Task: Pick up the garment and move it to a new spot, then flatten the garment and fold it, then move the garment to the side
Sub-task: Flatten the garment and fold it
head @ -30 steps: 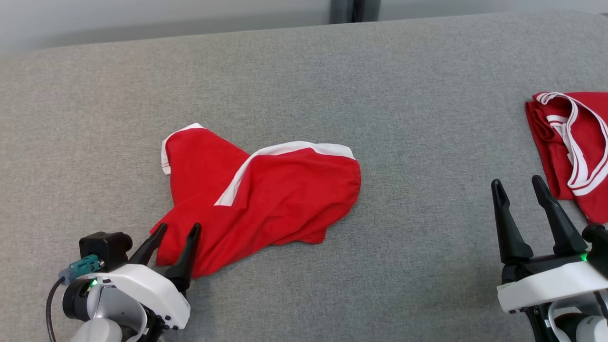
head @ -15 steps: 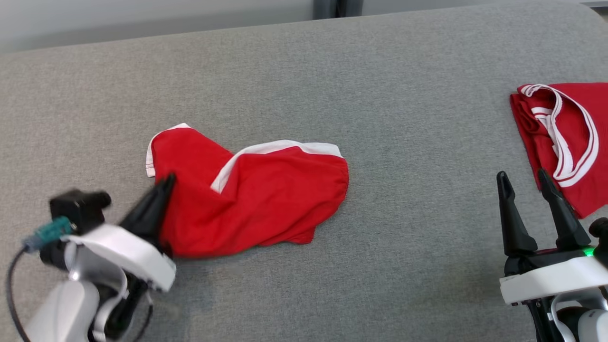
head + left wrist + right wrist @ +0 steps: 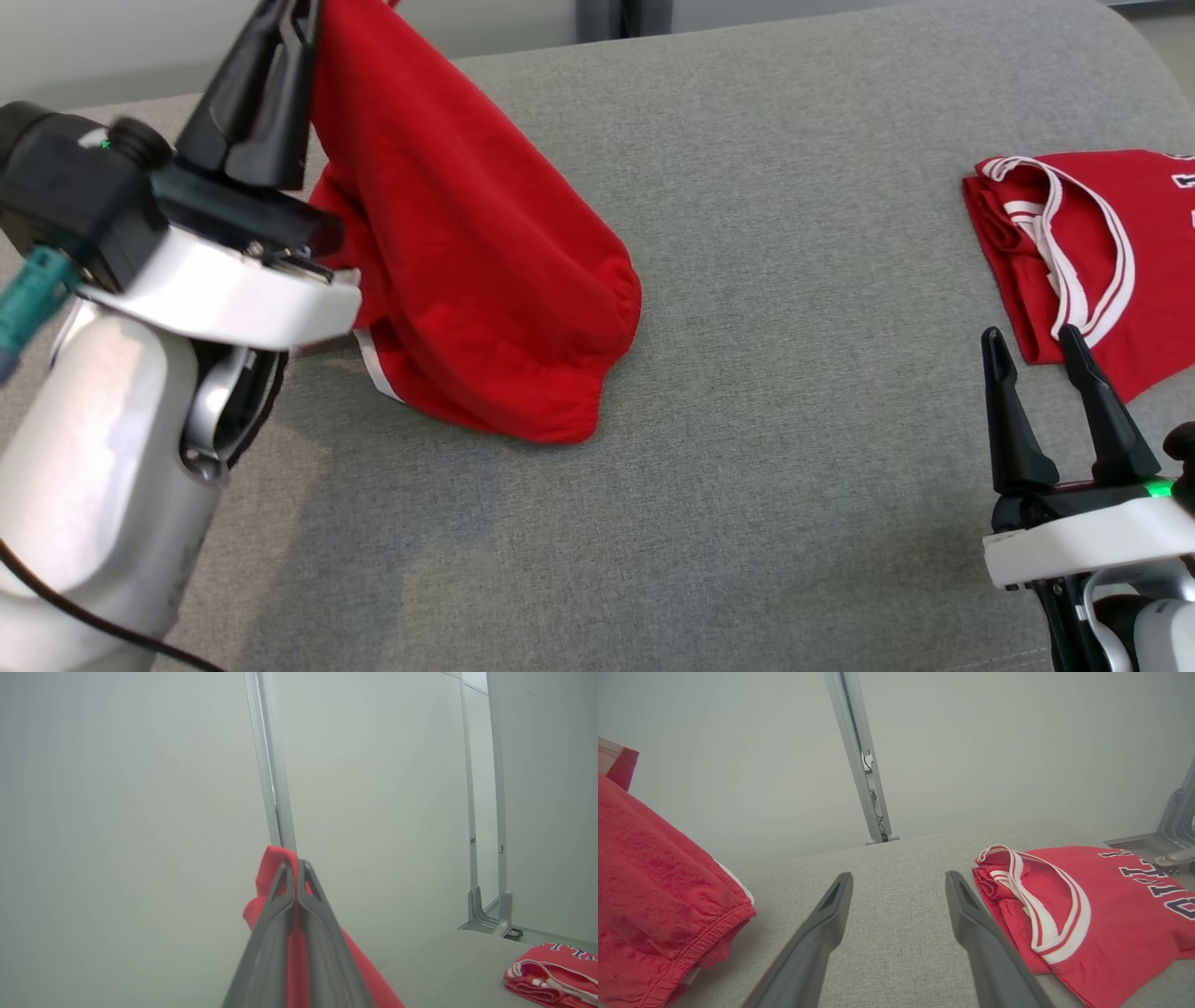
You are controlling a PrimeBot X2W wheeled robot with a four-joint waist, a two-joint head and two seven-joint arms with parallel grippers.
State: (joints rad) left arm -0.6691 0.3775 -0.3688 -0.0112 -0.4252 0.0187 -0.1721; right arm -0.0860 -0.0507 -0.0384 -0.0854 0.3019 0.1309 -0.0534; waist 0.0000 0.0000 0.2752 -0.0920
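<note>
- The left hand is way up at the top left of the head view, fingers clenched tight on the red shorts, pinching a bit of fabric right at the tips.
- In the left wrist view, the two fingers are pressed flat together, with red cloth squeezed between them and poking out past the tips against a pale wall.
- The shorts hang from that pinch kinda like a tent. The lower end, with the gathered elastic band, is bunched up and resting on the gray fabric-covered counter, left of center.
- A thin white trim strip peeks out near the bottom of the shorts, just beside the left arm.
- The right hand is released, fingers spread apart with nothing between them but bare counter. It sits at the lower right, well apart from the shorts.
- A folded red jersey with white trim lies flat at the far right of the counter, near the right hand's fingertips.
- The right wrist view shows dark lettering on the jersey, cut off at the edge, so I can't read it.
- A gray metal post stands behind the counter.
</note>
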